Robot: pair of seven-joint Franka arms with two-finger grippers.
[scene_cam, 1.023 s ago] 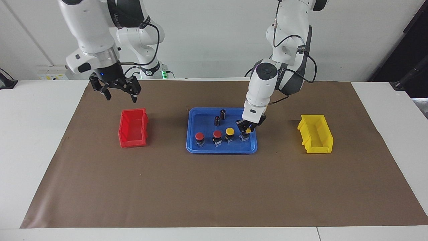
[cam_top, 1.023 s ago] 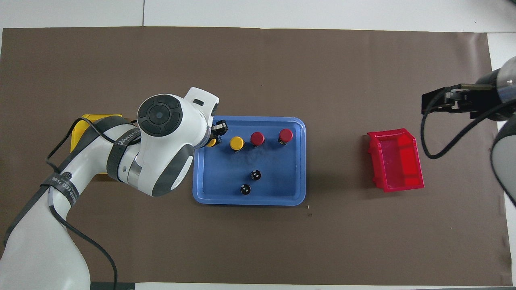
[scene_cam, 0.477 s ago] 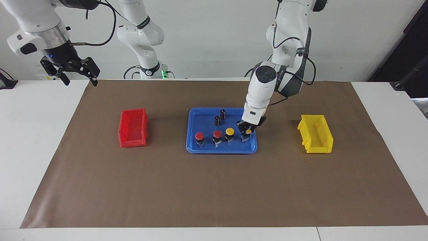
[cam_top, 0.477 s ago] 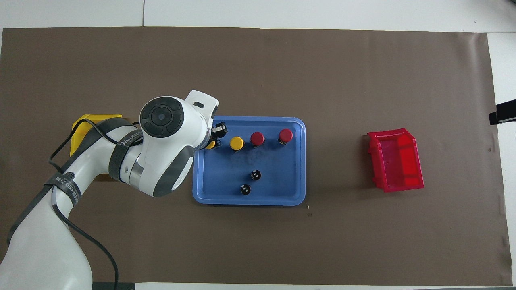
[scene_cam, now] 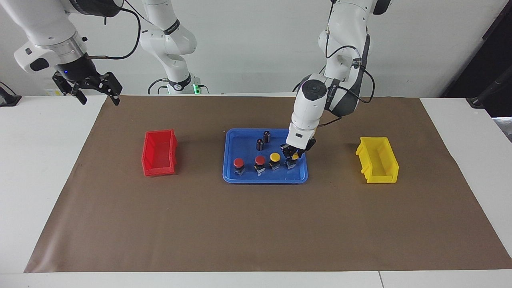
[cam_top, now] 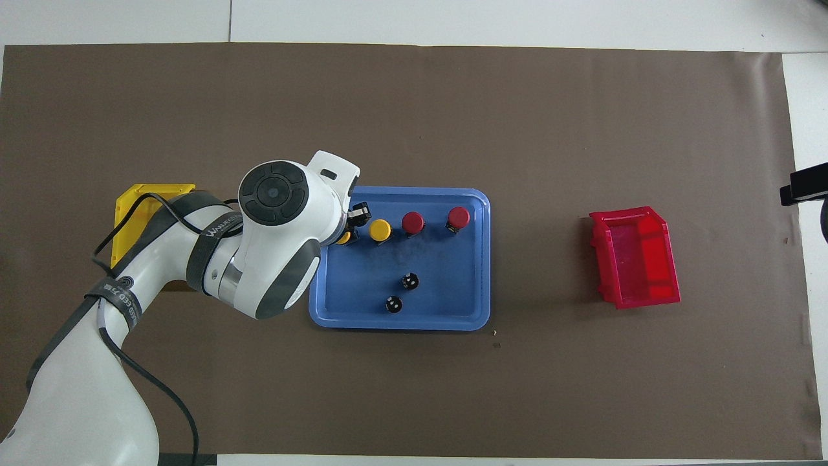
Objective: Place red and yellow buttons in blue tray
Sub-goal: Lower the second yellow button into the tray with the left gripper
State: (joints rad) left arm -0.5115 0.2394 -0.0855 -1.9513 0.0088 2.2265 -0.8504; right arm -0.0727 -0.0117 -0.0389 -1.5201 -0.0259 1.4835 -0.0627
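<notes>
The blue tray [scene_cam: 244,145] [cam_top: 446,278] lies mid-table. In it, in a row along the edge farther from the robots, stand two red buttons [scene_cam: 239,162] [scene_cam: 260,160] and a yellow button [scene_cam: 275,157]. My left gripper [scene_cam: 292,154] is down at the row's end toward the left arm. It is shut on the second yellow button [scene_cam: 295,157], whose body rests on the tray floor. In the overhead view the left arm hides most of that button [cam_top: 343,237]. My right gripper [scene_cam: 99,99] is open and empty, raised over the mat's corner at the right arm's end.
Two dark capless cylinders [scene_cam: 267,136] [scene_cam: 260,144] stand in the tray nearer to the robots. A red bin [scene_cam: 160,153] sits toward the right arm's end and a yellow bin [scene_cam: 378,159] toward the left arm's end. A brown mat [scene_cam: 256,224] covers the table.
My right gripper swung up and away from above the red bin toward the right arm's end of the table. My left gripper shifted slightly along the tray with the yellow button.
</notes>
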